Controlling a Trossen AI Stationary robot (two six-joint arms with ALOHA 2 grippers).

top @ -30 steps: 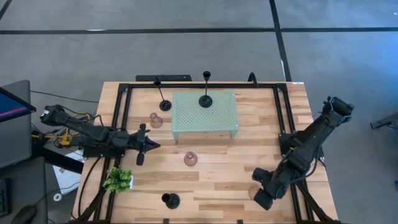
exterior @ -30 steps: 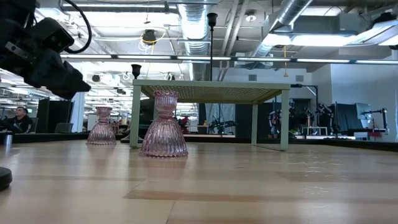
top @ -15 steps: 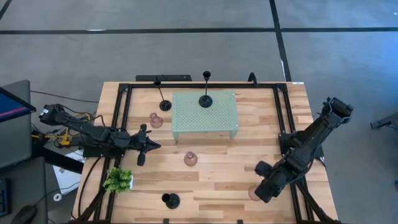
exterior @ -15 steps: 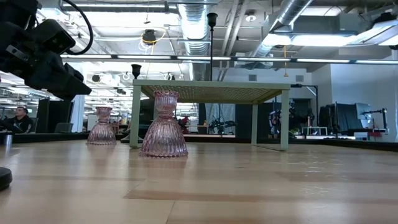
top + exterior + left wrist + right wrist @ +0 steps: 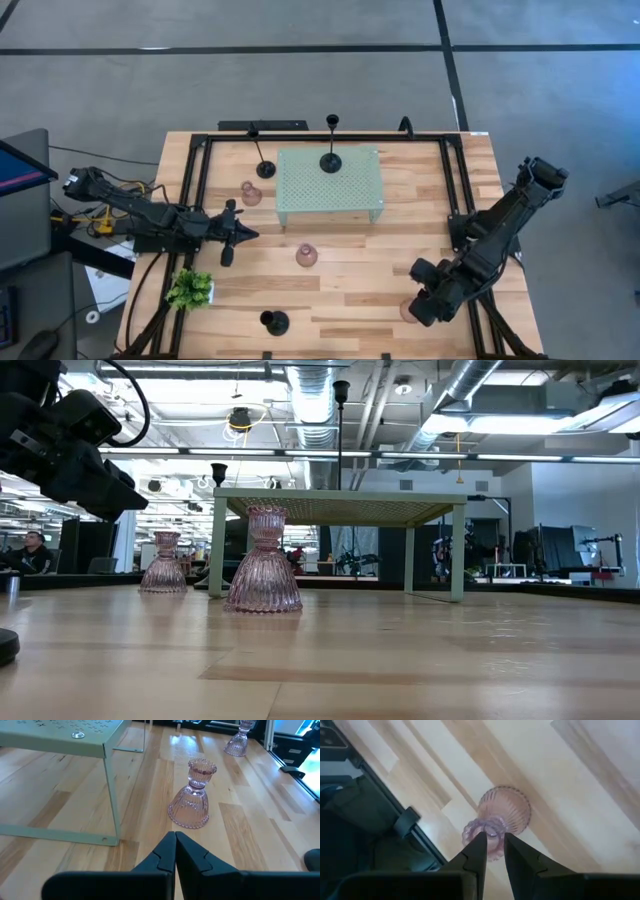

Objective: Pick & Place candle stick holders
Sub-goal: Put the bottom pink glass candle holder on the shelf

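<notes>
Three pinkish holders show in the high view: one left of the pale green stand (image 5: 251,193), one in the table's middle (image 5: 306,255) and one at the near right (image 5: 404,311). Each stands on its wide base. Three black holders stand on round bases: one on the stand (image 5: 330,160), one at the far left (image 5: 265,168) and one at the near edge (image 5: 273,322). My right gripper (image 5: 493,845) is over the near-right pink holder (image 5: 502,815), its fingers close together at the holder's top. My left gripper (image 5: 175,840) is shut and empty, above the table left of the middle pink holder (image 5: 192,802). My right gripper comes from above, pointing down, at the pink holder's top cup rim (image 5: 477,831). The rim's wall shows in the narrow gap between the two fingers; one finger (image 5: 479,851) seems to be over the hollow and the other outside. The fingers hide the contact itself. The holder stays upright.
The pale green perforated stand (image 5: 300,190) is at the table's far middle. A small green plant (image 5: 190,290) sits at the near left. A black frame rail (image 5: 190,200) runs around the table. Wood with a pink and a black holder on it lies between the stand and the near edge.
My right gripper has shifted a little toward the table's far edge over the near-right pink holder. The holder stands where it did.
</notes>
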